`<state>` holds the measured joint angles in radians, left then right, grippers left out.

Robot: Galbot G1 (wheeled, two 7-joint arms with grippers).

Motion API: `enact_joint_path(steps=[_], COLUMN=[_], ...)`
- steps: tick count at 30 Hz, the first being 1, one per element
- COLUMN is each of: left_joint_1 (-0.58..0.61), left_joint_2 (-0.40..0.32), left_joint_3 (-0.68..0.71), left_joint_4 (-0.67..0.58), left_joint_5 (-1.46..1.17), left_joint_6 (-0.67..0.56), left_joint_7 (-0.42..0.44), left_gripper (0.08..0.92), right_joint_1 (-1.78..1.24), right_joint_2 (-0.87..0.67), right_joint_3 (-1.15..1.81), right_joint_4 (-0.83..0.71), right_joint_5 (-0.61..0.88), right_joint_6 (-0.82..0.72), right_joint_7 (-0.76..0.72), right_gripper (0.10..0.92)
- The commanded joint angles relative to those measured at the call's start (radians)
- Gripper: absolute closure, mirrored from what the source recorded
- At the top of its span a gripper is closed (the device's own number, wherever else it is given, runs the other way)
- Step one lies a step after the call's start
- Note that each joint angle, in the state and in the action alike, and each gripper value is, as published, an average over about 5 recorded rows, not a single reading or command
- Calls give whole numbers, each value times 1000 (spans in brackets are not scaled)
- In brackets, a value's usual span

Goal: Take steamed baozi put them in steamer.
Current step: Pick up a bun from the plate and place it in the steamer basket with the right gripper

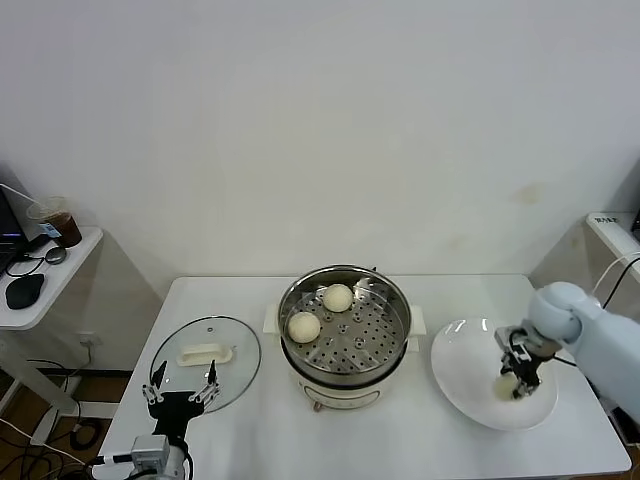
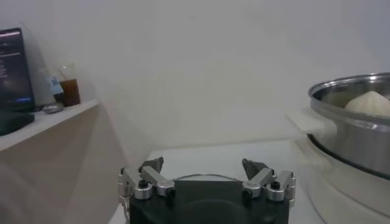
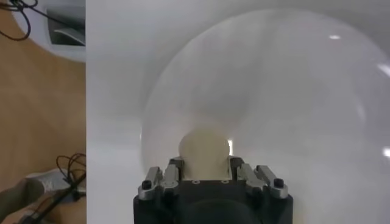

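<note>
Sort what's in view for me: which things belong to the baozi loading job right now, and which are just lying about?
In the job:
- two baozi in the steamer
- steamer
- baozi on the plate, right gripper shut on it
- plate

Lying about:
- glass lid, flat on the table
- left gripper, open, idle by the lid
- drink cup and mouse on the side shelf

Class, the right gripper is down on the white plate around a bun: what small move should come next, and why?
Probably a short straight lift. The right gripper looks shut on the baozi on the plate, and the steamer, holding two buns, stands to its left with free tray space.
</note>
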<state>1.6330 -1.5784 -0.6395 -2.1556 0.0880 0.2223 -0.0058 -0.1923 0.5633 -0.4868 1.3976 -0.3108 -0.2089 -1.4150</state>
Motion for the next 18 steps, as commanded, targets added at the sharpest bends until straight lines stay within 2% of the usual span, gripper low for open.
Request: enact_joint_path(steps=[1, 5, 10, 13, 18], left_joint_1=[1, 4, 6, 8, 6], left_joint_2=[0, 0, -1, -3, -14], left_joint_3=[0, -4, -9, -10, -14], left_joint_4=[-5, -13, -27, -33, -39], left_joint_5=[0, -1, -2, -1, -2], left_joint_6=[-1, -6, -11, -12, -14], left_joint_7=[-3, -10, -17, -17, -20], left_gripper=[177, 177, 177, 177, 177], right_joint_1=[496, 627, 738, 760, 727], right_joint_2=[138, 254, 362, 401, 420], right_joint_3=[-232, -300, -376, -408, -456], right_joint_4=[-26, -64, -84, -55, 33], right_joint_5=[203, 342, 479, 441, 314], right_joint_6=[14, 148, 473, 625, 765], right_joint_7=[-21, -14, 20, 31, 49], right_gripper=[550, 550, 550, 550, 550])
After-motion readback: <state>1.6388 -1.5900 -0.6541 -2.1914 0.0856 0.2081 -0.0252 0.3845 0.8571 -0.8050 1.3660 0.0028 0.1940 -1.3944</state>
